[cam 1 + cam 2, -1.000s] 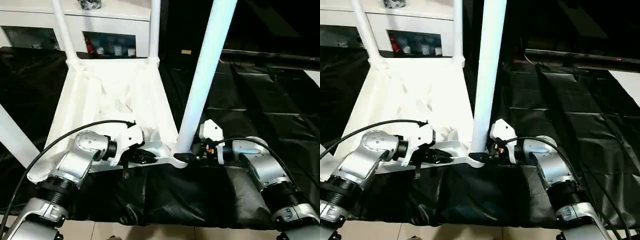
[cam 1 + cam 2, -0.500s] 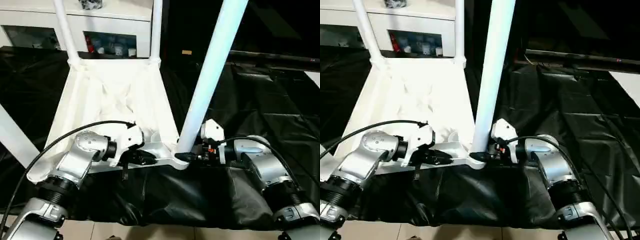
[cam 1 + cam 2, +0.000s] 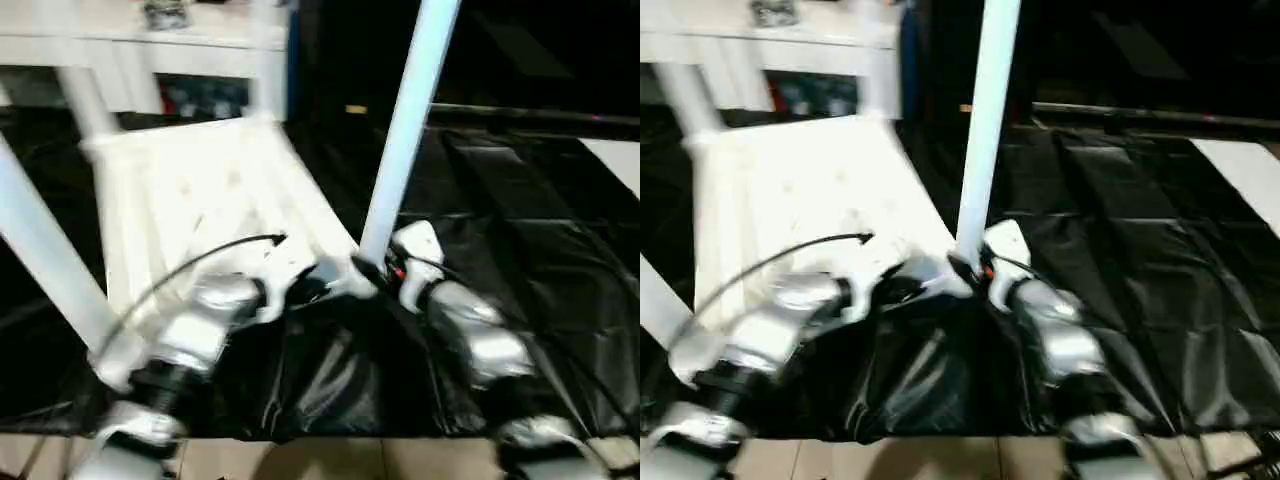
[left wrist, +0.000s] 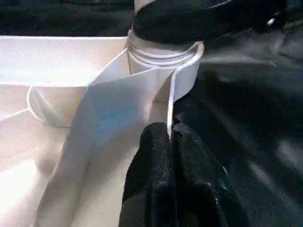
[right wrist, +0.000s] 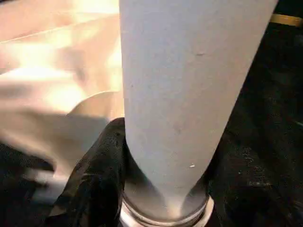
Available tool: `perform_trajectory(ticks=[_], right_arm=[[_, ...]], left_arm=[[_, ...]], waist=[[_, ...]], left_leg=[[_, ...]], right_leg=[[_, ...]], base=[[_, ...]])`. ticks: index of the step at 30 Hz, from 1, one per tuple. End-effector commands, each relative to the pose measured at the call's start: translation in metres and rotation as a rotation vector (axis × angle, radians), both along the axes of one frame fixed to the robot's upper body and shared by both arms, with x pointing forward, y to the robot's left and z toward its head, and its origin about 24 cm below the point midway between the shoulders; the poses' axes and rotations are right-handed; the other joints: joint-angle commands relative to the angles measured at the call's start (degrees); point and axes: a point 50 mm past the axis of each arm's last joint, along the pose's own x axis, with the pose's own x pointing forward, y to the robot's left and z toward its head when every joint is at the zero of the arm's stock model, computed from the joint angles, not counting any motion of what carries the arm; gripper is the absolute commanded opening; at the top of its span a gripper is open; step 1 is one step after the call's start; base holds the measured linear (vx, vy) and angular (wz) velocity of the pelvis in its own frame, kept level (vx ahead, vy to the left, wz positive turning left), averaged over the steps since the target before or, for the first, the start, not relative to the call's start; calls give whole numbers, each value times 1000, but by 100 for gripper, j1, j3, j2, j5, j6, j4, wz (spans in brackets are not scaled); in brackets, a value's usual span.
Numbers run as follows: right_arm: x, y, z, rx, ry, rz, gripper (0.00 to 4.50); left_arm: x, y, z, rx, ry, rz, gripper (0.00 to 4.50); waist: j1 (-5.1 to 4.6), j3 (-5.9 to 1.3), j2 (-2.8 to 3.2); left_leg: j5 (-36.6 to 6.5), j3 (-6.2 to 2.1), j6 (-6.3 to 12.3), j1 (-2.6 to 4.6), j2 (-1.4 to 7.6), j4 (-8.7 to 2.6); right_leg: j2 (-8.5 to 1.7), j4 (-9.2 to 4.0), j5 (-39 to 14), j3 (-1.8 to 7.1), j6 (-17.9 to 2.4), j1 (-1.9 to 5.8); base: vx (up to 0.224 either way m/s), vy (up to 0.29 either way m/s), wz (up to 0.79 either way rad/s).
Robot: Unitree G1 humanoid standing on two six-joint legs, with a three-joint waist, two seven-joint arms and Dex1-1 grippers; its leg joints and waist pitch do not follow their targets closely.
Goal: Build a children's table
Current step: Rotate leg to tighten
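From the head cameras, the job looked to be at its last leg: the white tabletop (image 3: 200,200) lay underside-up on the black-covered desk (image 3: 520,210), with legs already standing from its far corners and from its near left corner. The fourth leg (image 3: 405,140) rose upright from the near corner socket (image 3: 350,280), right at the desk's front edge. The left hand (image 3: 318,288) reached in along the tabletop's near rim from the left, and the right hand (image 3: 970,268) met the leg's foot from the right, both silver forearms angling inward toward that one corner.

In the left wrist view, the left hand's black fingers (image 4: 163,156) were pressed together, pinching the thin rim wall of the tabletop just beside the socket, where the ridged base of the leg sat.

In the right wrist view, the right hand's fingers (image 5: 97,175) stood apart to either side of the leg, clasped round its base just above the socket collar.

The next move probably called for seating the leg fully, by pushing or twisting it home, while the left hand kept the tabletop from sliding. How deep the leg already sat could not be told.
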Motion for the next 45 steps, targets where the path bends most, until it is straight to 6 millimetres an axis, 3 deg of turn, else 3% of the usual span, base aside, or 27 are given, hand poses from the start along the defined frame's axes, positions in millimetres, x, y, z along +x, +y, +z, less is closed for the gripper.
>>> perform_trajectory(ticks=[1, 4, 5, 9, 10, 12, 14, 16, 19, 22, 27, 28, 29, 30, 31, 35, 45], right_arm=[[-15, 46, -20, -5, 118, 121, 200], [-12, 51, -13, 2, 76, 139, 200], [-12, 49, -11, 12, 67, 167, 234], [-12, 33, -10, 5, 62, 211, 278], [-12, 31, -9, -3, 57, 215, 287], [-13, 23, -8, -29, 47, 251, 307], [-13, 15, -7, -63, 34, 280, 324], [-13, -3, -4, -152, 8, 353, 333], [-14, -11, 0, -144, 9, 403, 333], [-16, -20, 7, -137, 7, 497, 333], [-29, -24, 12, -117, 47, 698, 333], [-30, -23, 13, -106, 49, 717, 333], [-31, -23, 14, -99, 50, 730, 318], [-33, -22, 15, -89, 55, 757, 308], [-34, -21, 15, -82, 59, 775, 308], [-38, -20, 14, -88, 71, 826, 272], [-44, -17, 10, -100, 84, 859, 259]], left_arm=[[3, -38, 20, -68, -73, -61, 0], [3, -40, 22, -59, -95, -84, 0], [4, -37, 22, -57, -93, -84, 0], [0, -25, 23, -52, -114, -157, 0], [0, -23, 24, -51, -115, -170, 0], [-3, -17, 24, -48, -121, -216, 0], [-5, -12, 24, -53, -102, -246, 0], [-9, 0, 24, -45, -88, -325, 0], [-9, 5, 27, -45, -79, -353, 0], [-12, 12, 29, -47, -56, -414, 0], [-15, 22, 31, -34, -30, -485, 0], [-15, 24, 31, -34, -29, -489, 0], [-15, 25, 31, -34, -28, -490, 0], [-15, 27, 31, -36, -24, -492, 0], [-15, 28, 32, -37, -20, -494, 0], [-15, 31, 29, -37, -10, -481, 0], [-16, 32, 27, -41, -2, -481, 0]], waist=[[-2, -300, 39], [18, -307, 45], [26, -306, 84], [16, -314, 62], [11, -324, 20], [26, -338, 33], [29, -350, 72], [53, -358, 63], [82, -373, 95], [110, -377, 94], [173, -368, 86], [184, -358, 30], [192, -354, 54], [183, -353, 22], [201, -351, 41], [200, -353, 25], [200, -372, 37]], left_leg=[[-1724, -56, -10, -29, 96, -459], [-1713, -36, 64, -4, 101, -452], [-1677, -39, 66, -15, 102, -459], [-1497, -22, 141, -48, 108, -461], [-1473, -17, 176, -60, 106, -452], [-1293, -13, 225, -68, 112, -447], [-1118, 2, 226, -46, 132, -434], [-1042, 9, 265, -49, 128, -422], [-798, 40, 362, -1, 143, -395], [-688, 37, 481, -17, 143, -389], [-732, 49, 522, -3, 153, -380], [-779, 46, 528, -13, 156, -390], [-796, 47, 487, -5, 168, -392], [-810, 50, 470, -7, 167, -393], [-840, 48, 431, 1, 168, -395], [-790, 44, 382, -12, 166, -393], [-653, 38, 399, -28, 154, -378]], right_leg=[[-304, -608, -2817, 243, -557, 210], [-293, -598, -2550, 262, -625, 182], [-292, -585, -2447, 265, -653, 194], [-279, -532, -2017, 275, -806, 230], [-280, -527, -2039, 275, -814, 245], [-284, -509, -1840, 288, -839, 259], [-286, -460, -1425, 300, -1031, 247], [-278, -423, -1216, 291, -1140, 265], [-262, -339, -462, 313, -1425, 254], [-267, -299, -170, 301, -1551, 293], [-282, -305, -257, 310, -1569, 302], [-288, -312, -415, 308, -1545, 314], [-295, -322, -531, 311, -1517, 294], [-293, -328, -586, 309, -1503, 293], [-302, -333, -679, 312, -1486, 290], [-298, -325, -680, 311, -1462, 293], [-296, -302, -490, 305, -1467, 316]], base=[[0, 0, 0], [0, 0, 0], [0, 0, 0], [0, 0, 0], [0, 0, 0], [0, 0, 0], [0, 0, 0], [0, 0, 0], [0, 0, 0], [0, 0, 0], [0, 0, 0], [0, 0, 0], [0, 0, 0], [0, 0, 0], [0, 0, 0], [0, 0, 0], [0, 0, 0]])
